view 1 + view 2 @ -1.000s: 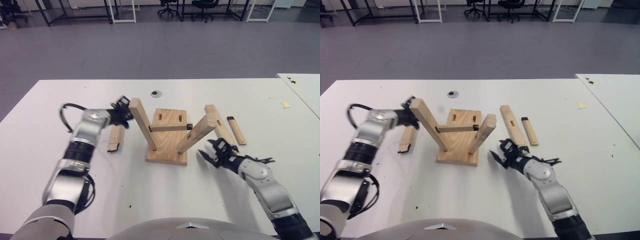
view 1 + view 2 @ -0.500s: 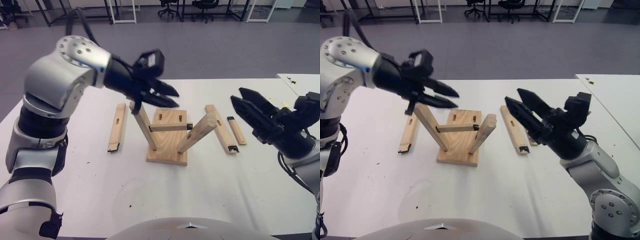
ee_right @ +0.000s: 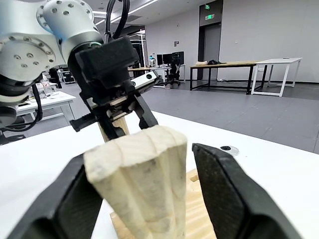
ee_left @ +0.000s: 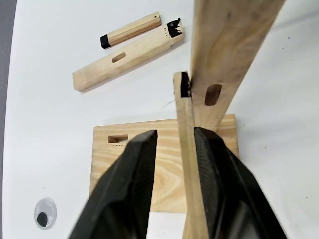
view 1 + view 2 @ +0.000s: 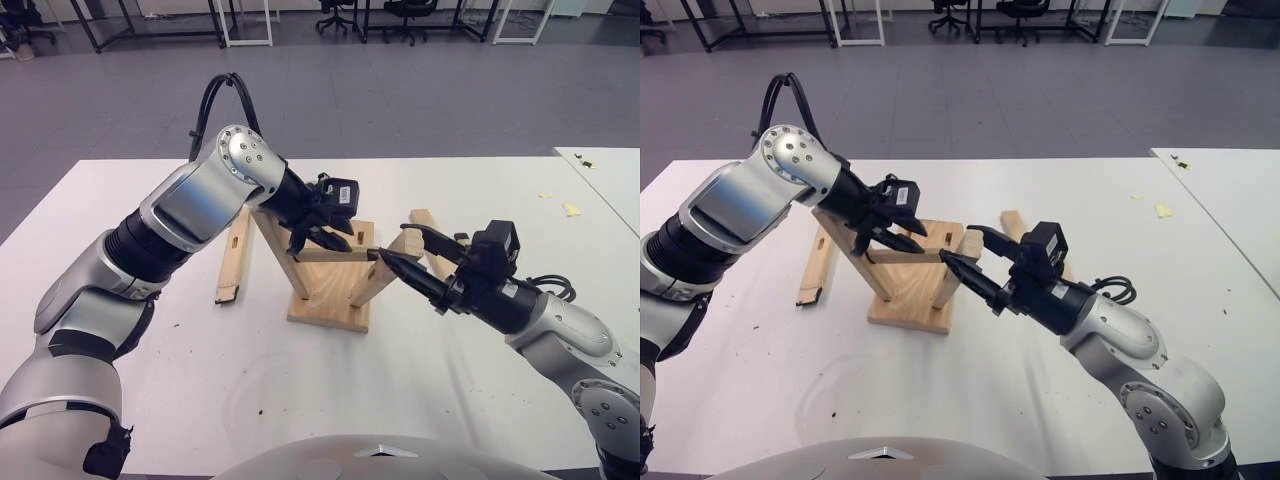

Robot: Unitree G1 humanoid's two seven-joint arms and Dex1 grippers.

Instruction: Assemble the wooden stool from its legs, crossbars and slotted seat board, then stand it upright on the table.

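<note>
The left gripper point(image 4: 174, 137) had dropped from above the table to straddle the crossbar point(image 4: 183, 112), fingers parted and not yet clamped. The right gripper point(image 5: 400, 245) had likewise come down, its jaws spread either side of the tip of the right-hand leg point(image 3: 139, 164), with a sliver of gap on one side. Both legs leaned in the slotted seat board point(image 5: 330, 305), which lay flat on the table point(image 5: 250, 380), bridged by that crossbar. The arms looked set to square and seat this joint. A spare leg point(image 4: 124, 59) and short crossbar point(image 4: 130, 30) waited nearby. No legible label appeared on any part.
</note>
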